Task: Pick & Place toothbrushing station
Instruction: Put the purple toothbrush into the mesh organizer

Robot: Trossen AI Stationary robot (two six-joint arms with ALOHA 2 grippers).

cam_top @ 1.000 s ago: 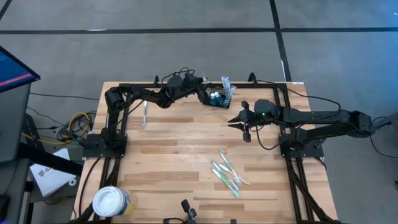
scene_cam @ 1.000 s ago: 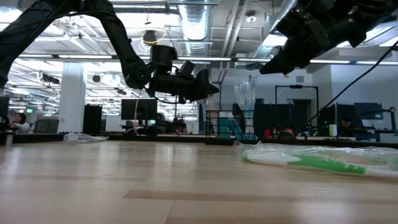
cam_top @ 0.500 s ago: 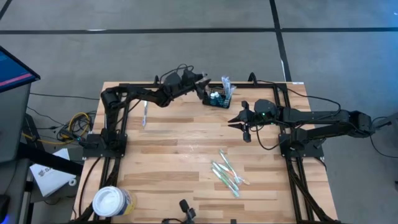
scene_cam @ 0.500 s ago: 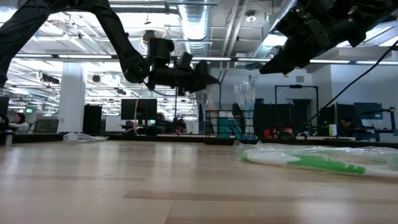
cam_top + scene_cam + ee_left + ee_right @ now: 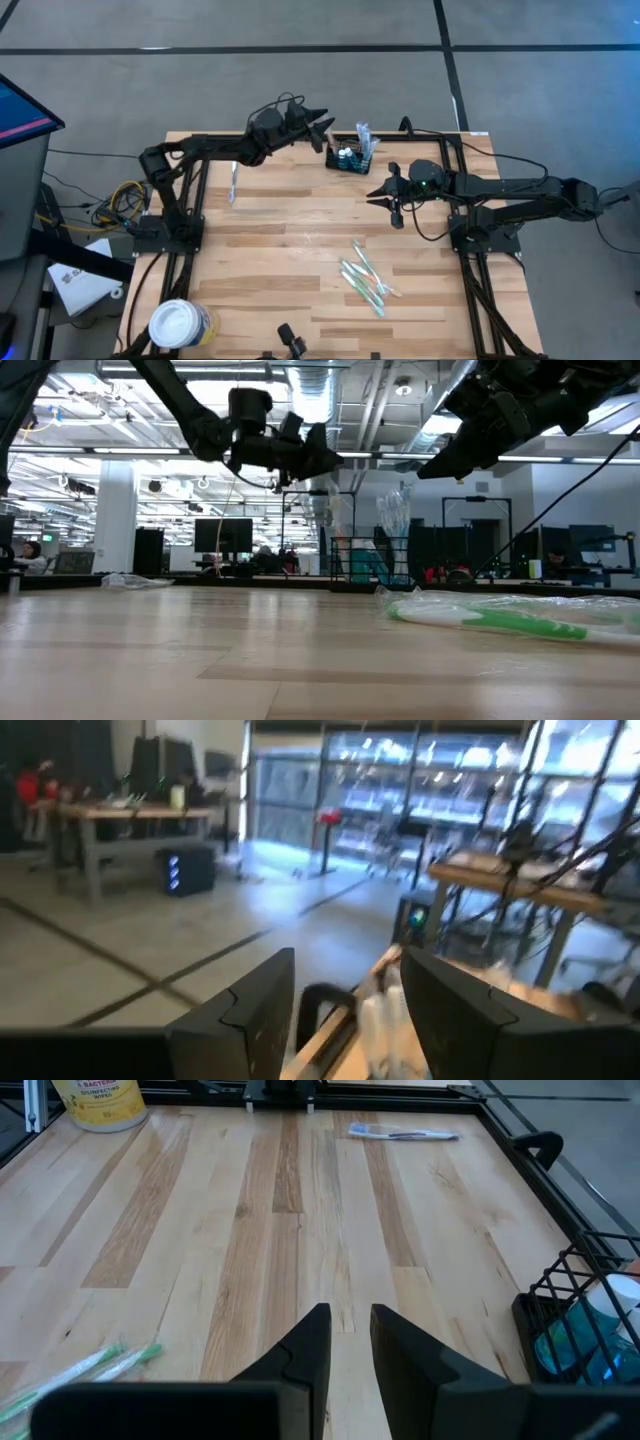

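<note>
The toothbrushing station (image 5: 350,157), a small black wire-mesh caddy holding two blue-and-white bottles and clear-wrapped brushes, stands on its base at the table's far edge; it also shows in the low view (image 5: 370,565) and the right wrist view (image 5: 580,1320). My left gripper (image 5: 322,125) hovers open, high above the table, just left of the caddy and pointing level toward it (image 5: 330,460); nothing is between its fingers (image 5: 345,1010). My right gripper (image 5: 378,195) waits in the air near-right of the caddy, its fingers (image 5: 350,1340) a narrow gap apart and holding nothing.
Several wrapped green toothbrushes (image 5: 365,280) lie on the near right of the table. One wrapped brush (image 5: 233,183) lies at the far left. A round white tub (image 5: 180,325) stands at the near left corner. Black frame rails (image 5: 200,140) edge the table.
My left gripper has risen from beside the caddy's left end and drawn slightly back from it toward the table's left, staying level. The caddy has stayed where it was.
</note>
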